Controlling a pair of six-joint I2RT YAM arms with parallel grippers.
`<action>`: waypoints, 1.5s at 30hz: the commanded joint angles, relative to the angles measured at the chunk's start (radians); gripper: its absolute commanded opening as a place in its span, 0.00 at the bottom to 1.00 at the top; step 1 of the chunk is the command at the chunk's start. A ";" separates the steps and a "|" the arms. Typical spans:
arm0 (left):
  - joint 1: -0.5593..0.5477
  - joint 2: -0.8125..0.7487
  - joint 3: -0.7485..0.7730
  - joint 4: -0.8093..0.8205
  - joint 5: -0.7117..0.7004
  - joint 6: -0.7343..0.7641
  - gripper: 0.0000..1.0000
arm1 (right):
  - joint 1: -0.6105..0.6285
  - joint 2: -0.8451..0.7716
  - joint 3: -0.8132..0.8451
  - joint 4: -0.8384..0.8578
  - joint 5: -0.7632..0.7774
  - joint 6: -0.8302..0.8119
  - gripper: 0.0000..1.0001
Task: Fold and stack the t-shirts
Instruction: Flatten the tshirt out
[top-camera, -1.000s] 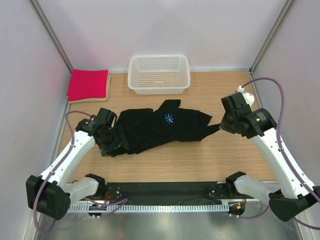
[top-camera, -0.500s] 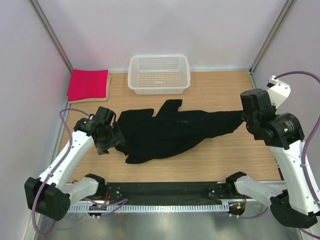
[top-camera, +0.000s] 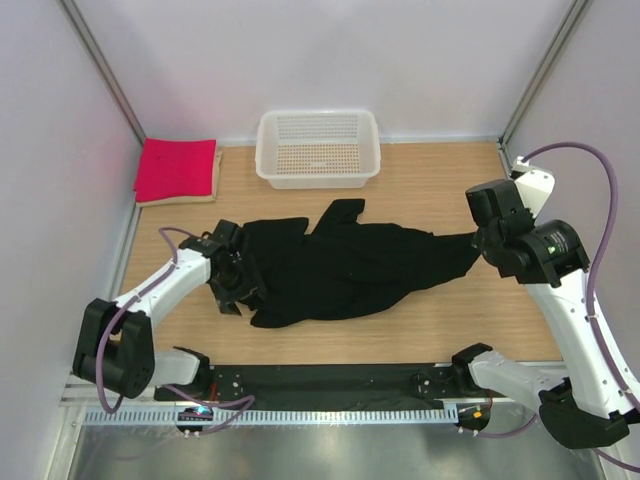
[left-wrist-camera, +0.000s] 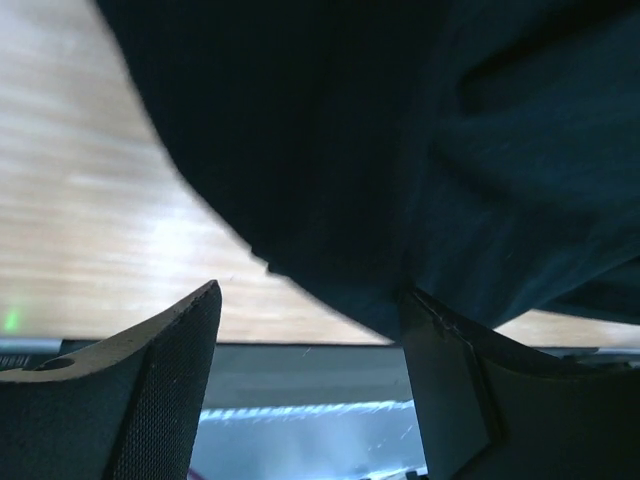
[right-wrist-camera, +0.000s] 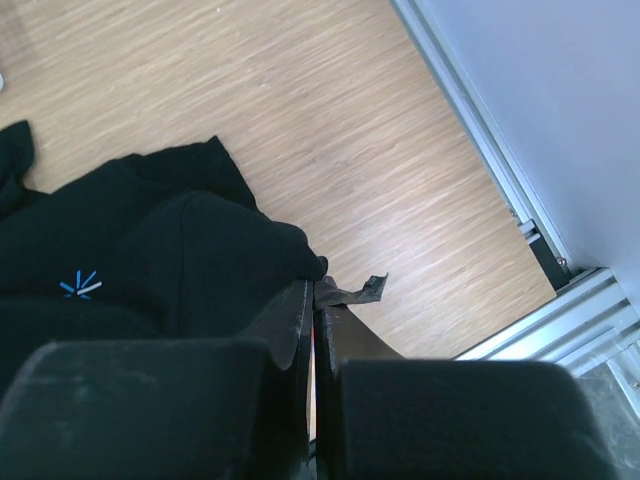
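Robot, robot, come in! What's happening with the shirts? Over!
Left end effector open at black t-shirt. Right end effector shut on its edge. Basket apart, behind.

The top external camera is looking steeply down from above and behind the arm bases, taking in the whole table (top-camera: 450, 190). The left wrist camera is peering between its own fingers (left-wrist-camera: 150, 390), very near the black t-shirt (left-wrist-camera: 400, 150). The right wrist camera is facing down from higher; all 3 views are sharing that shirt.
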 joint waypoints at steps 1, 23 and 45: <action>0.003 0.040 0.041 0.124 0.020 0.016 0.72 | -0.004 -0.009 -0.008 -0.012 -0.032 -0.024 0.01; 0.003 -0.160 0.216 -0.209 -0.177 0.080 0.15 | -0.004 0.032 0.013 -0.015 -0.055 -0.075 0.01; -0.008 0.146 0.513 -0.149 -0.216 0.202 0.68 | -0.005 0.060 0.010 0.015 -0.106 -0.105 0.01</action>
